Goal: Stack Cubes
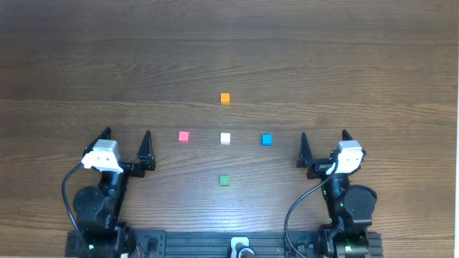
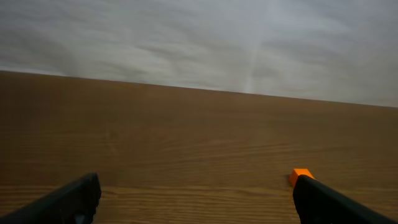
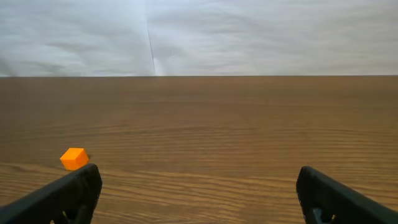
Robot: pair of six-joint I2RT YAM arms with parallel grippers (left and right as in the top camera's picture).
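Five cubes are laid apart on table [image 1: 358,57]: orange [image 1: 225,98], pink [image 1: 183,135], white [image 1: 225,138], blue [image 1: 267,139], green [image 1: 224,180]. Left gripper [image 1: 127,132] & right gripper [image 1: 324,134] are held spread, empty. Cubes are judged light, rigid; best pinched across opp. flat faces.

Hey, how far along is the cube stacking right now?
Nothing is stacked yet: the orange cube, pink cube, white cube, blue cube and green cube all lie apart on the table. Nothing in hand: both arms' jaws stand open, empty. All stacking remains.

Open gaps separate the orange cube [image 1: 225,98], pink cube [image 1: 183,135], white cube [image 1: 225,138], blue cube [image 1: 267,139] and green cube [image 1: 224,180]. Bare table [image 1: 358,57] surrounds them
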